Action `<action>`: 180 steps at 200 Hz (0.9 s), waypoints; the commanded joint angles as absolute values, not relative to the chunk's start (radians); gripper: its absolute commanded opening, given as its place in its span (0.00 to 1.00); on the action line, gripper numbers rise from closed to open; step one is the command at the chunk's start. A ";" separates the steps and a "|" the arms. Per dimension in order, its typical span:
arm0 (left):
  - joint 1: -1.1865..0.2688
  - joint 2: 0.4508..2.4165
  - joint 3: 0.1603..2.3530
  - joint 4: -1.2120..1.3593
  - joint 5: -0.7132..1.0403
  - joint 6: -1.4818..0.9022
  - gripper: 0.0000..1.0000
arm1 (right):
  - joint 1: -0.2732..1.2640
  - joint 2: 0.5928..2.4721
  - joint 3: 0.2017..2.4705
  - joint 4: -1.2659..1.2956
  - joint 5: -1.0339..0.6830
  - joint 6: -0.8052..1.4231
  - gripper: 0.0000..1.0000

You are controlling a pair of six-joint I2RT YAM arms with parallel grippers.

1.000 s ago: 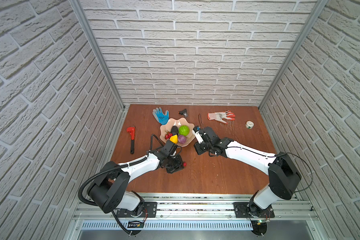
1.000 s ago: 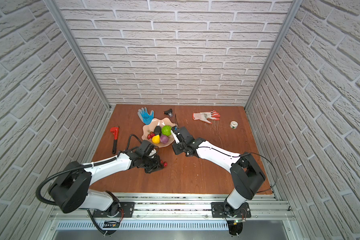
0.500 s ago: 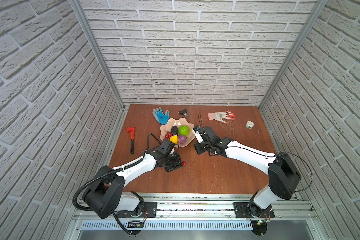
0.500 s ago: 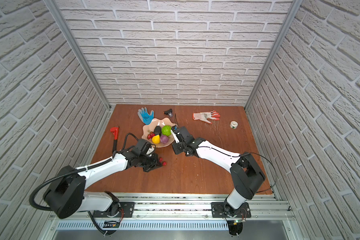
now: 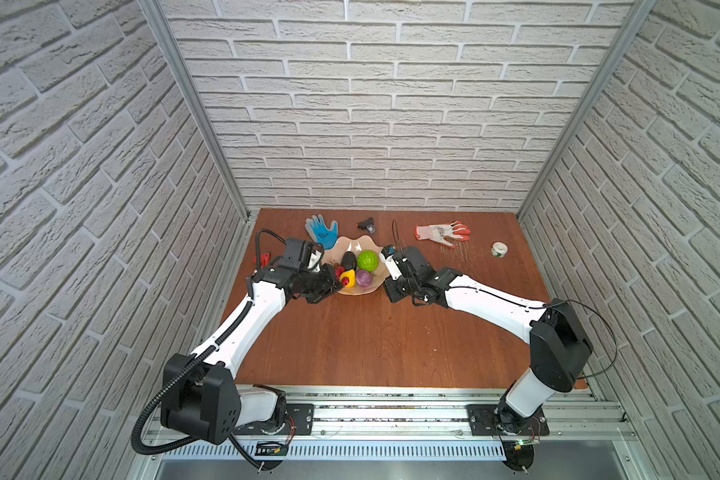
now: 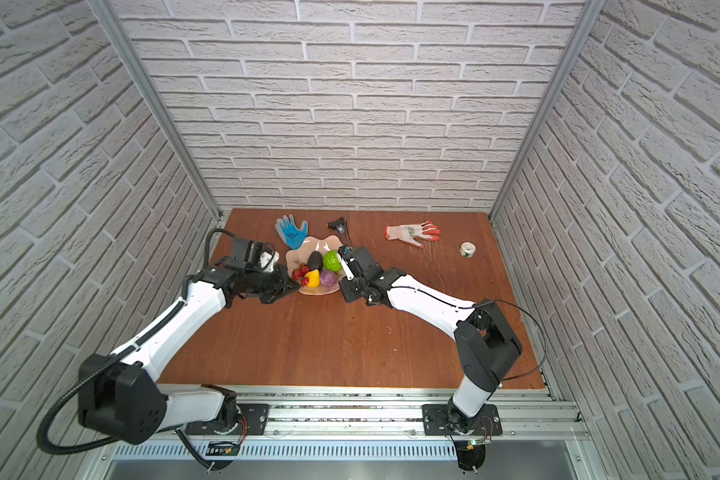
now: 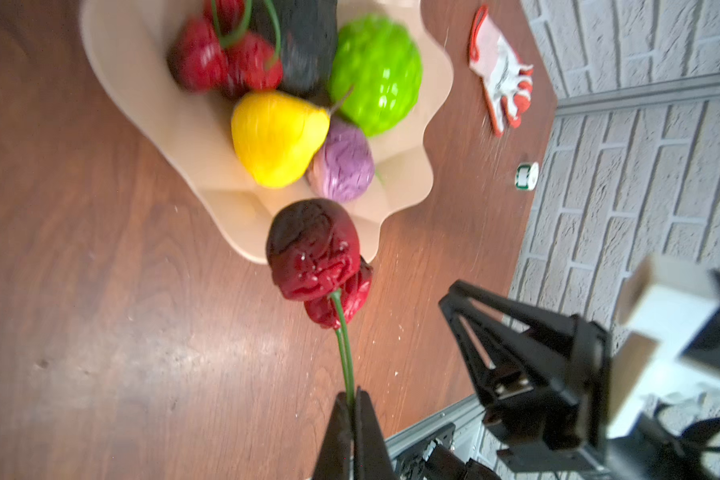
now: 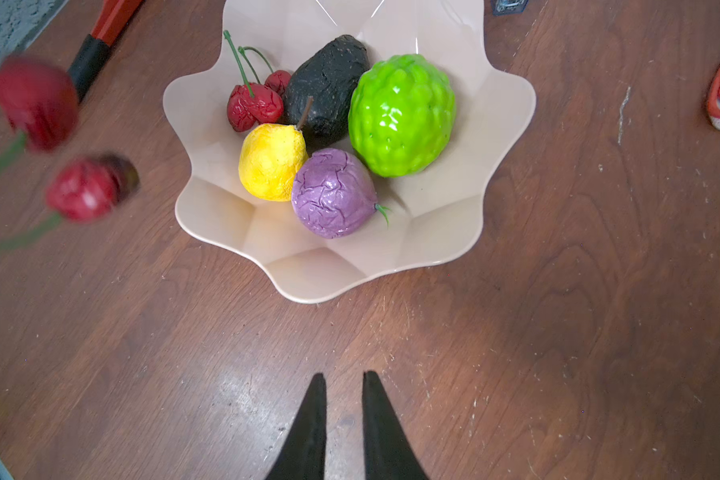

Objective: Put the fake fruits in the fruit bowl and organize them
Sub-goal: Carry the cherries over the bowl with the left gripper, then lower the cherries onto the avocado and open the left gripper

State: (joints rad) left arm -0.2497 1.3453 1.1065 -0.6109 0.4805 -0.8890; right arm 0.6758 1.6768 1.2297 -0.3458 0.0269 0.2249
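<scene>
Nearly done, we see plastic fruits (image 5: 367,260) in the scalloped peach-pink bowl (image 5: 352,241) mid-frame in both top views, our left gripper (image 7: 353,392) pinching by its green stems a seemingly last wrinkled red berry pair (image 7: 313,249) just beside the rim, right gripper (image 8: 341,378) narrowly parted, empty.

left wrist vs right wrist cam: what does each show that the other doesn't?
Left wrist only: left pincer shut on the green stems of the held red berries; tape roll.
Right wrist only: red-handled tool.
Both: right pincer; fruit bowl holding avocado, green ball, yellow pear, purple fruit and a red berry pair; plus the held berries, blurred in the right wrist view.
</scene>
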 commanded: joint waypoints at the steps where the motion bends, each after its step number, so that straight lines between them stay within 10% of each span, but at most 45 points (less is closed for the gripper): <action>1: -0.207 1.421 1.178 -0.644 0.494 -0.792 0.00 | 0.673 1.675 1.252 -0.326 0.013 0.215 0.20; 180: -0.157 1.962 1.571 -0.505 0.432 -0.716 0.00 | 0.679 1.646 1.194 -0.339 0.040 0.192 0.21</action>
State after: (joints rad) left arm -0.1699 1.9350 1.5364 -0.5377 0.4507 -0.7414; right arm 0.6762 1.6779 1.2152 -0.3481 0.0292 0.2016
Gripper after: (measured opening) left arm 0.050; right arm 0.211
